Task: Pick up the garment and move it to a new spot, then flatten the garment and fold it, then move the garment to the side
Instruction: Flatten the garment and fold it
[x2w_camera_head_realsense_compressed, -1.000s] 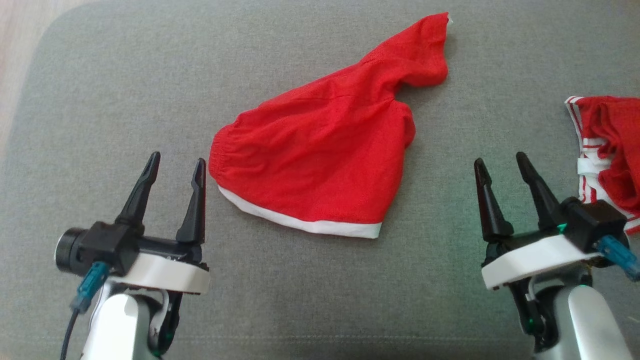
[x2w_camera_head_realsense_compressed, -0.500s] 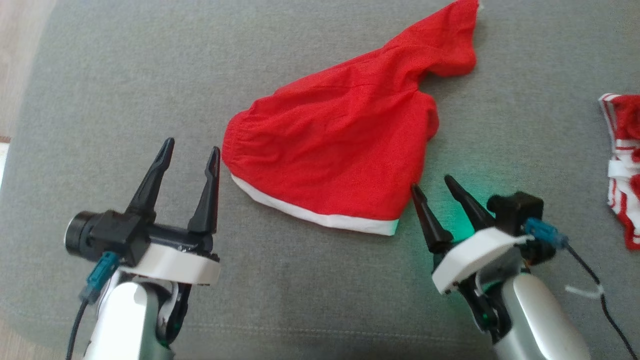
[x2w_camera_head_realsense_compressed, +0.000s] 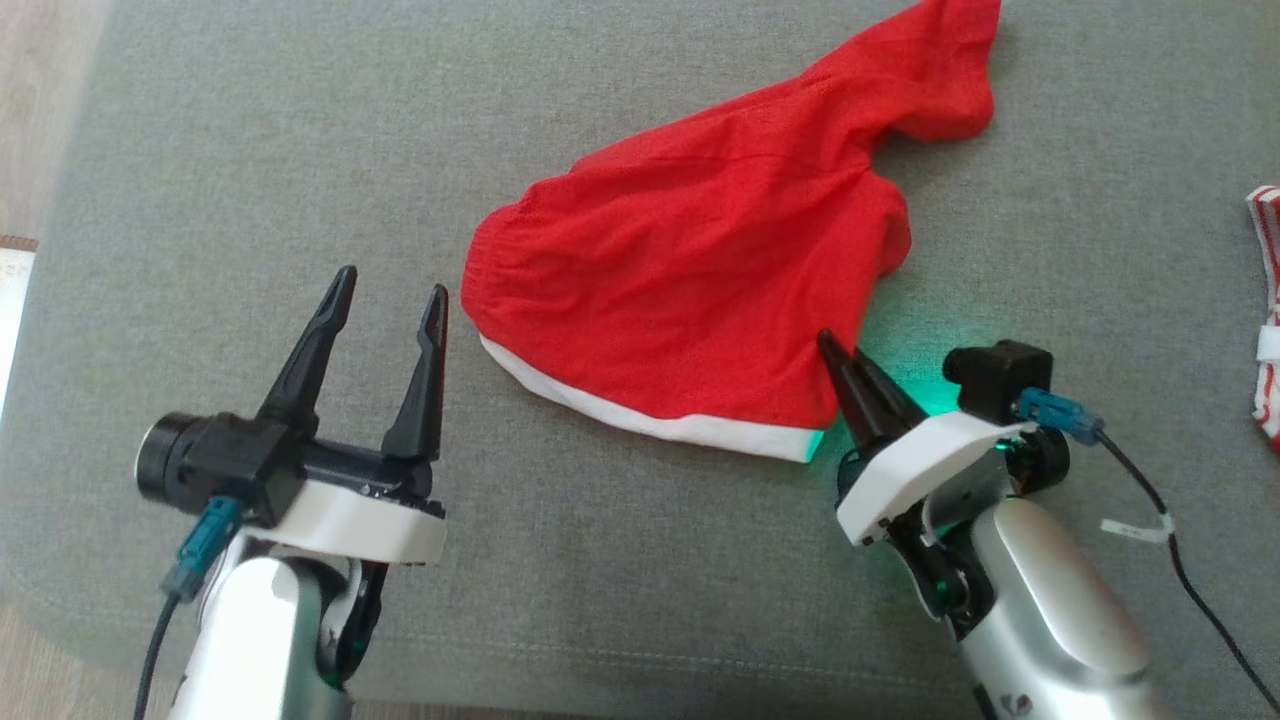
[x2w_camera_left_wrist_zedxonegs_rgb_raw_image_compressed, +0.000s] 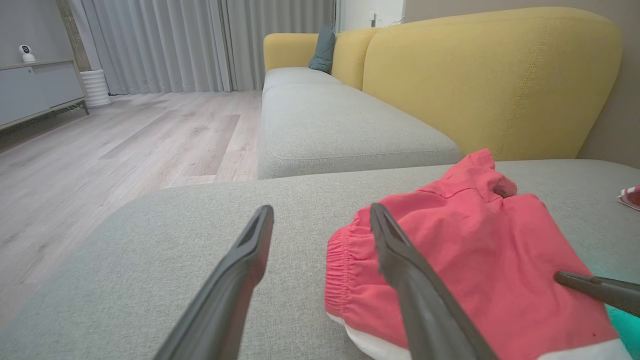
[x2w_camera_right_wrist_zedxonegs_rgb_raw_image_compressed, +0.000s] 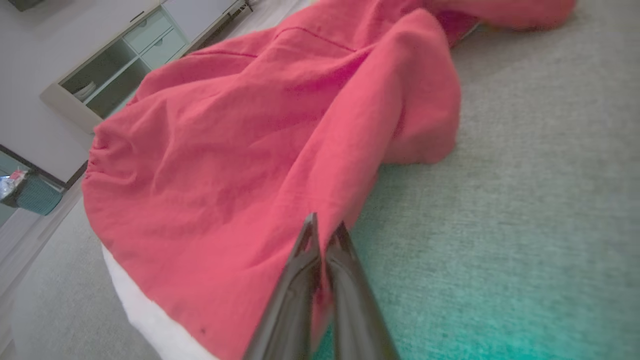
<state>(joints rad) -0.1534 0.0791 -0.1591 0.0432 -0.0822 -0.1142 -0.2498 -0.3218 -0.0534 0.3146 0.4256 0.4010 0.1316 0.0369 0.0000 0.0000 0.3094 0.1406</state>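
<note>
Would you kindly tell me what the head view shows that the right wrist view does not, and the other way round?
Head view's extras: the open left gripper, and a red-and-white striped garment at the picture's right edge. Right wrist view's extras: a pale cabinet with open shelves and a teal basket in the room behind. Shared: the red garment lying on the grey cushion, with the right gripper shut on its edge.
</note>
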